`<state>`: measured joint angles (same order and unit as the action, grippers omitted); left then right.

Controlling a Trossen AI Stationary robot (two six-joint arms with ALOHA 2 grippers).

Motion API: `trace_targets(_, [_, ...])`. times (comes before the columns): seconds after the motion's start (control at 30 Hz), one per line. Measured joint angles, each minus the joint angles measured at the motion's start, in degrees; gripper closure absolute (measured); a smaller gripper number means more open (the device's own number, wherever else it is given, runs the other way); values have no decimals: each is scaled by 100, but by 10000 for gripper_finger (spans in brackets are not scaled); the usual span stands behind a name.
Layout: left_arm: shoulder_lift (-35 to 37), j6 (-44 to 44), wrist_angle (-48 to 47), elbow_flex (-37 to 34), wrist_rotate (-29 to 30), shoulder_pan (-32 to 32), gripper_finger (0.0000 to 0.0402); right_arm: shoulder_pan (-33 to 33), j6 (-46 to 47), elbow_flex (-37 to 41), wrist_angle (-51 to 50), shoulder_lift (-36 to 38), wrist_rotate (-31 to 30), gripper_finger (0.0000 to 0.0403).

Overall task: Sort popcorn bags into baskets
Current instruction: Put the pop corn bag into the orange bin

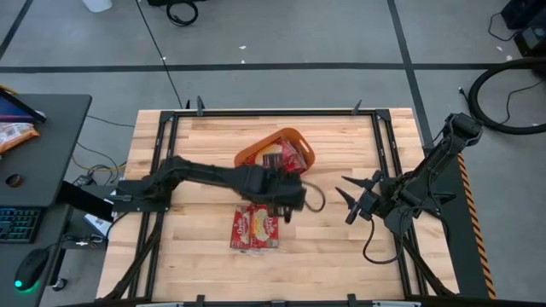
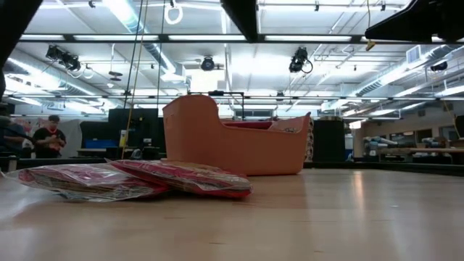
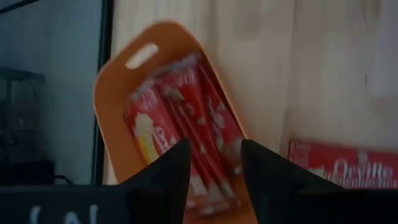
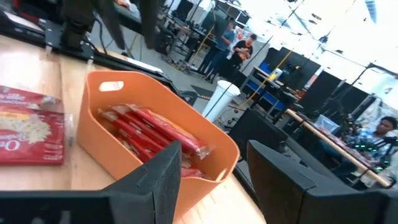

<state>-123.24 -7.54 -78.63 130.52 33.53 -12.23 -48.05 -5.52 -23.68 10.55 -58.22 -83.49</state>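
Hovering above our orange basket (image 1: 294, 136) of popcorn bags (image 1: 280, 156), our left hand (image 3: 211, 168), fingers apart, empty.

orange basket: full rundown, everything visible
The orange basket looks like smooth plastic: rounded-rectangular, sloped sides, a handle slot in the short end that shows. It stands upright on the wooden table, skewed to its edges, toward the far side. Several red popcorn bags lie packed inside. The left hand hovers open just beside it, not touching.
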Motion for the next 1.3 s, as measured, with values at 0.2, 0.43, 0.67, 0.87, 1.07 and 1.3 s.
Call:
trace_targets(0.2, [806,-118,299,-1563,110,-318,260,0,147,2,7,-2,117,215])
trace_targets(0.43, [2216,-49,2335,-4033,-1267,-381,260,27,153,2,12,-2,272,215])
trace_targets(0.67, [2353,511,3456,-5525,-1725,-728,260,157,218,2,6,-2,495,215])
trace_targets(0.87, [2201,1848,4149,-6092,-1623,-1231,260,243,279,0,-11,-2,671,215])
trace_targets(1.07, [2199,2961,4495,-6425,-1127,-1508,260,316,308,0,8,-2,782,215])
trace_targets(1.3, [2199,3440,4710,-6773,-1061,-1482,260,396,365,0,9,-2,922,215])
